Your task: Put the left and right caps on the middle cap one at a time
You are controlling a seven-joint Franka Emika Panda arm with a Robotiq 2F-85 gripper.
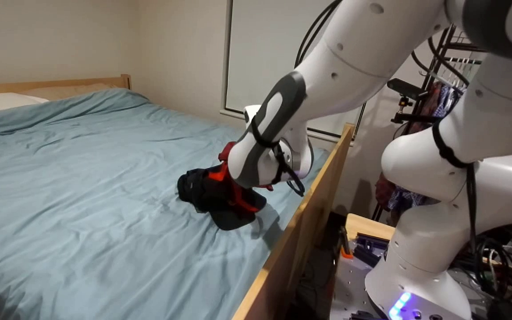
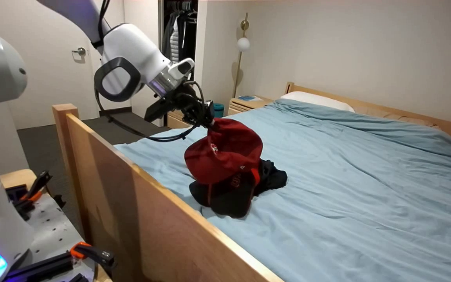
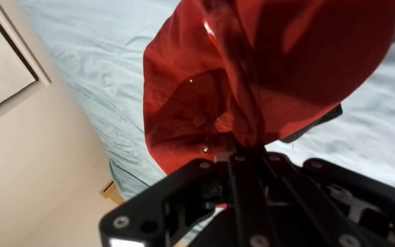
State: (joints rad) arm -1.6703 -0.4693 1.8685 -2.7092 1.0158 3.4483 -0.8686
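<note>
The tool (image 3: pixel 254 152) is closed on the red cap (image 2: pixel 225 152), pinching a fold of its cloth at the tips. The cap hangs tilted, its soft crown gaping into a hollow beside a smooth, rounded red brim, with a small white mark near the fold. It sits directly over the black caps (image 2: pixel 273 177), though whether red cloth touches black cannot be told. These lie overlapping on the blue-green bed cover (image 2: pixel 350 199), whose fabric is creased in shallow ripples. Two curved dark visors (image 2: pixel 231 203) fan out toward the flat, pale wooden footboard (image 2: pixel 178 239); limp, crumpled black cloth bunches on the side away from it. Thin red edging crosses the dark material, its owner unclear.
</note>
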